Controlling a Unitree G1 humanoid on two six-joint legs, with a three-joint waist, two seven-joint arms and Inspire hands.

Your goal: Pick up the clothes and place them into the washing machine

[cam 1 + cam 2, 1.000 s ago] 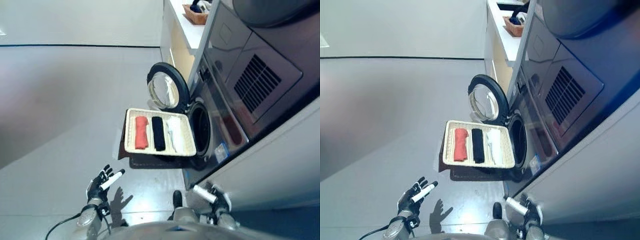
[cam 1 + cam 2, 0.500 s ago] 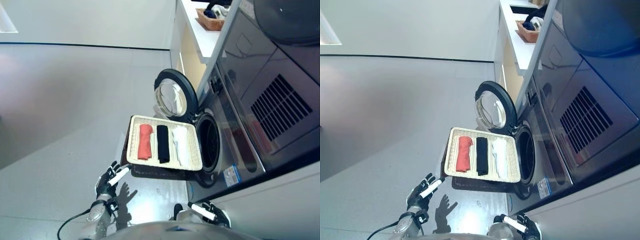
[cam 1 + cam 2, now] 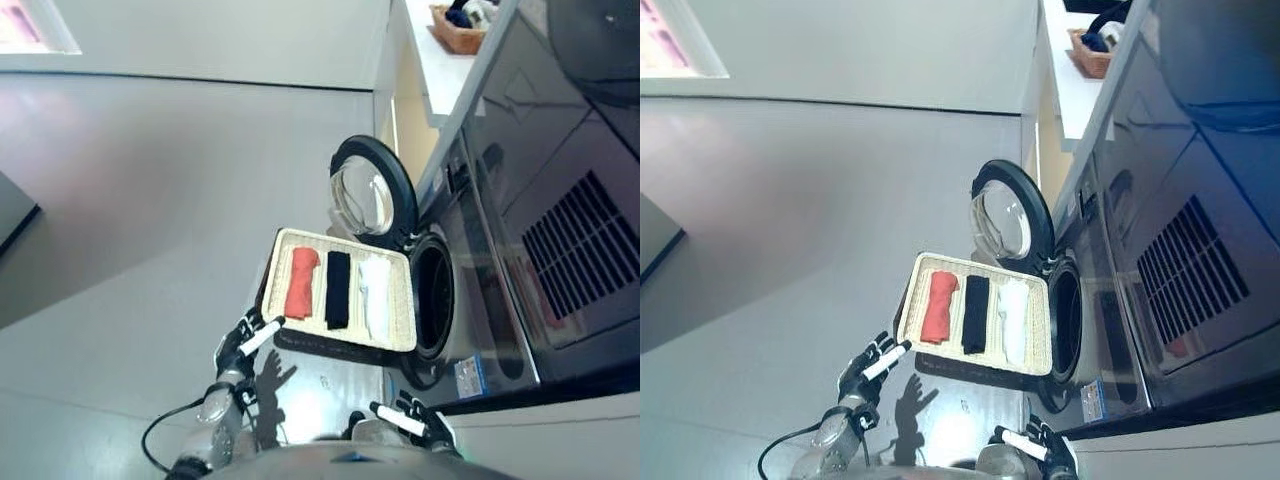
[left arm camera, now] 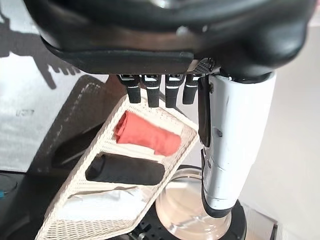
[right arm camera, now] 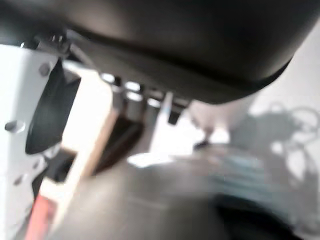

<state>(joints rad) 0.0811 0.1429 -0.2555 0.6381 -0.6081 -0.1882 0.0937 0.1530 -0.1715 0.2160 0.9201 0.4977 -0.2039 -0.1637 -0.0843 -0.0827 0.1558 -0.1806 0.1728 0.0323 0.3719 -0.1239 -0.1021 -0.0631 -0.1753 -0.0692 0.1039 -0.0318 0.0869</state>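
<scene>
A flat wicker basket (image 3: 340, 238) stands in front of the washing machine and holds three rolled clothes: red (image 3: 300, 283), black (image 3: 338, 290) and white (image 3: 375, 295). The washer's round door (image 3: 372, 190) hangs open, and the dark drum opening (image 3: 435, 310) lies just past the basket. My left hand (image 3: 245, 340) is open, its fingers straight, close to the basket's near corner beside the red roll (image 4: 147, 135) and touching nothing. Low by the washer's front, my right hand (image 3: 412, 422) is open and empty.
The basket rests on a dark low stand (image 3: 320, 346). On the white counter (image 3: 425, 70) beyond the washer sits a brown basket (image 3: 458, 28) with dark items. Grey floor (image 3: 150, 200) spreads to the left.
The camera has shifted. My left hand has come forward from the floor area toward the basket's near corner. The right hand stays low by the washer.
</scene>
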